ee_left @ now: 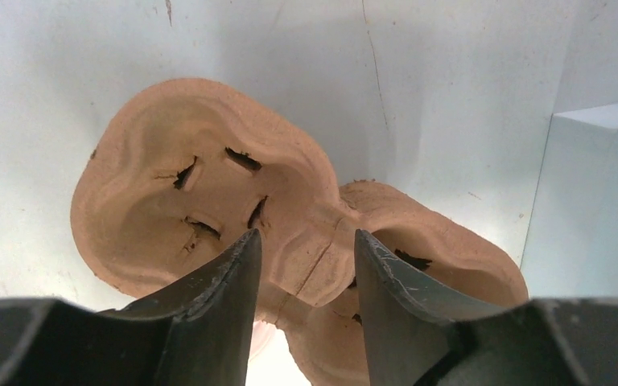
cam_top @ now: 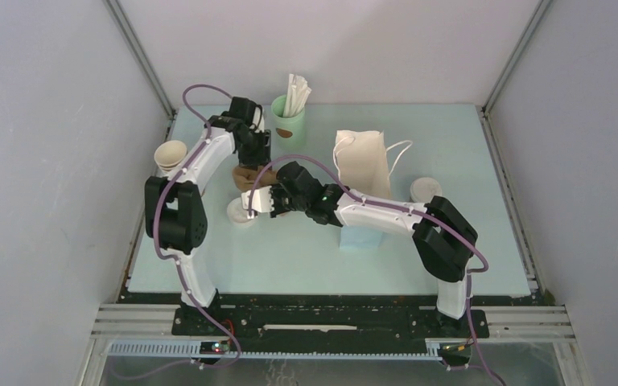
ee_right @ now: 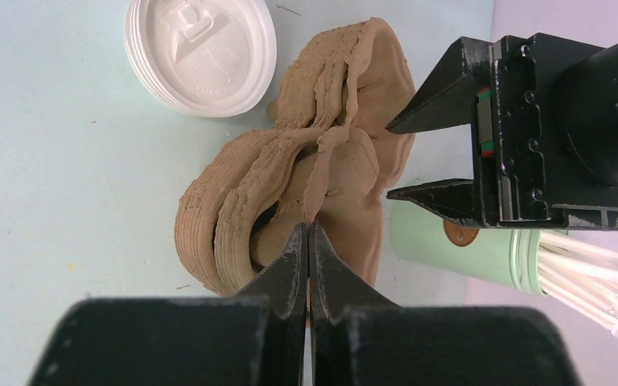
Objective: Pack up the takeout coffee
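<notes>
The takeout coffee (cam_top: 425,190), a short brown cup with a white lid, stands just right of the pale paper bag (cam_top: 362,161). Both grippers are well left of it, at a stack of brown pulp cup carriers (cam_top: 244,175). My right gripper (ee_right: 309,229) is shut on a thin raised edge of the top carrier (ee_right: 346,153). My left gripper (ee_left: 306,241) is open, its fingers straddling the carrier's (ee_left: 209,201) narrow middle from above. The left gripper also shows in the right wrist view (ee_right: 388,161).
A stack of white lids (ee_right: 201,52) lies beside the carriers. A mint-green cup (cam_top: 287,117) with white sticks stands at the back. Nested cream cups (cam_top: 170,157) are at the left wall. The paper bag's light blue front shows under the right arm.
</notes>
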Motion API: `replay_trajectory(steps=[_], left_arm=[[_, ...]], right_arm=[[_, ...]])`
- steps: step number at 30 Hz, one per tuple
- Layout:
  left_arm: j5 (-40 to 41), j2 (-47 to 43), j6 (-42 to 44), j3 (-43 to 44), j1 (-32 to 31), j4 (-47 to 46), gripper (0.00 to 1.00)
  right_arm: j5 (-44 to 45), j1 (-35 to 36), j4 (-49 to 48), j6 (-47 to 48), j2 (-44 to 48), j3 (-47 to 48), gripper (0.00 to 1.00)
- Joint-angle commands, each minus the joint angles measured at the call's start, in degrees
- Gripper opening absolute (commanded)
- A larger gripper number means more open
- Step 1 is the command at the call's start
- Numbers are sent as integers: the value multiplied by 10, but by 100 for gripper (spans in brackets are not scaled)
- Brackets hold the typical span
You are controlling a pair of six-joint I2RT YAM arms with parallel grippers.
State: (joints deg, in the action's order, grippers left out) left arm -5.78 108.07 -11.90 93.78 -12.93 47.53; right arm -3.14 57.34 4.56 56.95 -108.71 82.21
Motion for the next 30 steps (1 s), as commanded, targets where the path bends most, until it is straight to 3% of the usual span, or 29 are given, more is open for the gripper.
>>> replay_trajectory(steps=[1,5,9,18,22,26,30], left_arm=[[-8,0,22,17,-7,27,53],[-9,2,31,11,-6,29,55],[-20,12,28,14,-6,31,48],[-14,21,34,13,-7,34,47],[-15,20,42,16,-7,45,59],[-16,22,49,13,-7,46,60],[-17,24,47,14,-7,44,50]], right_arm=[[-8,1,-21,11,34,8,0],[-9,0,-21,11,32,9,0],[-9,0,-20,11,30,9,0],[-8,0,-18,11,31,11,0],[-7,0,-15,11,31,11,0],[-9,-1,-14,12,32,11,0],[-7,-1,-12,13,31,12,0]])
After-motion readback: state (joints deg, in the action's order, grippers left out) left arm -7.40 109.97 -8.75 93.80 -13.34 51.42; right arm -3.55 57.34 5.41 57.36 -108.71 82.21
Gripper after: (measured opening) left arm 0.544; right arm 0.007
